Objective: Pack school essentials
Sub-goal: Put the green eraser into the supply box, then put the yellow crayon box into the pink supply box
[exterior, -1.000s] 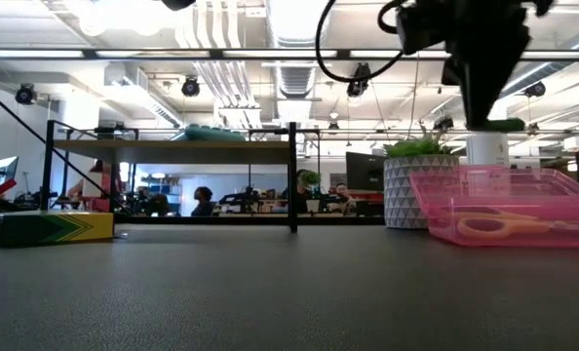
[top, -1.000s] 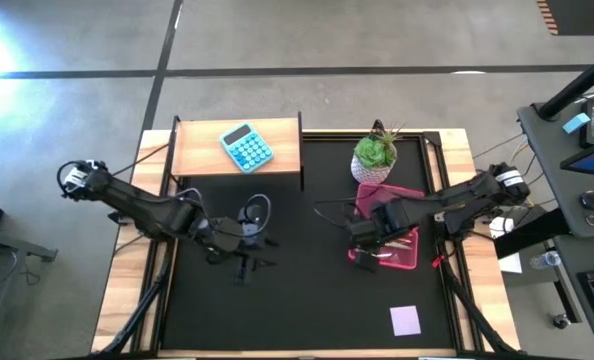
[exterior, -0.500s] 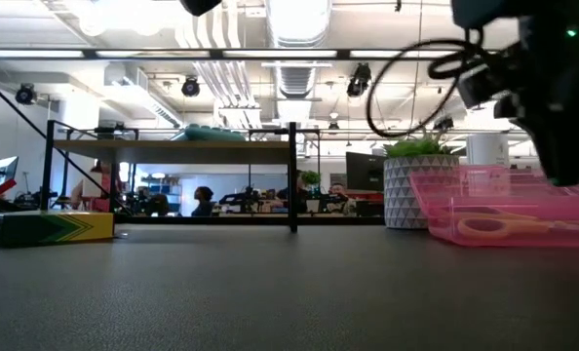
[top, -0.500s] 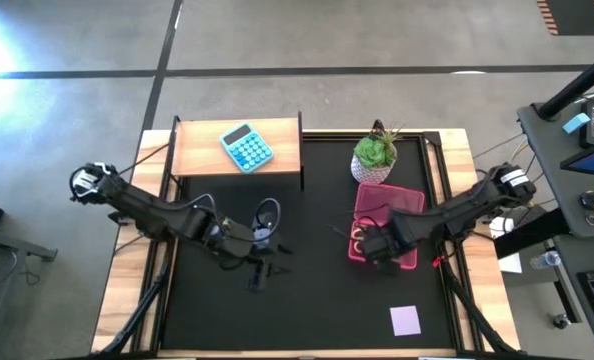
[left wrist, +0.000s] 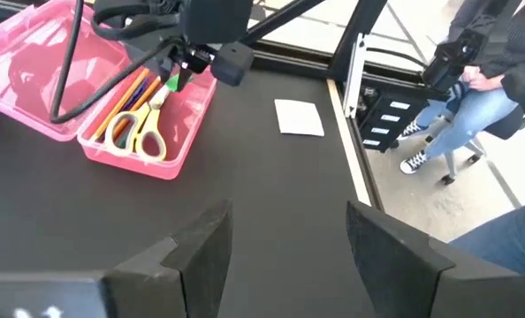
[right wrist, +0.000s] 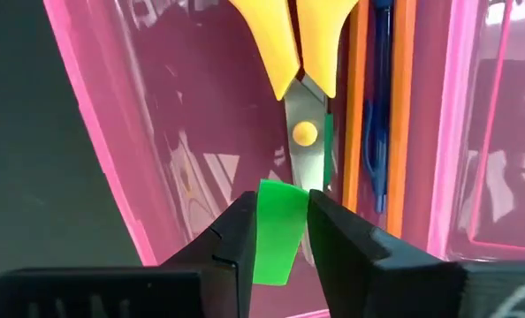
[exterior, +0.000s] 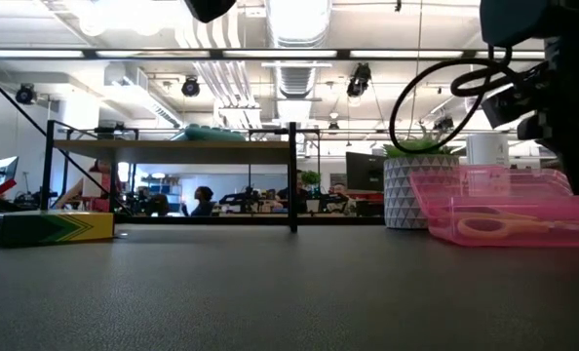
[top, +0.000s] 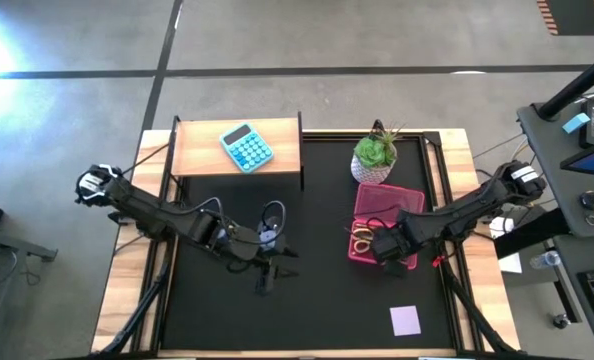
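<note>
An open pink box (top: 389, 212) sits on the black mat and holds yellow-handled scissors (right wrist: 291, 35), orange pencils (right wrist: 402, 97) and a blue pen (right wrist: 379, 106). My right gripper (top: 387, 250) hovers over the box's near end, shut on a small green eraser (right wrist: 278, 231). My left gripper (top: 267, 272) is open over bare mat at mid-table, holding nothing. The lilac notepad (top: 405, 320) lies flat near the mat's near right corner. The yellow-green crayon box (exterior: 46, 226) lies flat on the mat and shows only in the low view. My right gripper pinches the green eraser's upper part (right wrist: 280, 199) between its two fingers (right wrist: 236, 234), coming from above and pointing down. The eraser is lifted clear, above the scissors' blades inside the pink box.
A light-blue calculator (top: 245, 147) lies on a wooden shelf (top: 202, 150) at the far left. A green plant in a white pot (top: 375, 155) stands just beyond the pink box. A seated person (left wrist: 475, 79) shows beyond the table's edge. Bare mat lies between the arms.
My right gripper, holding the eraser, has moved toward the table's right and near edges and down over the pink box, uncovering the scissors in the high view. My left gripper has moved toward the table's right and near edges over the mat.
</note>
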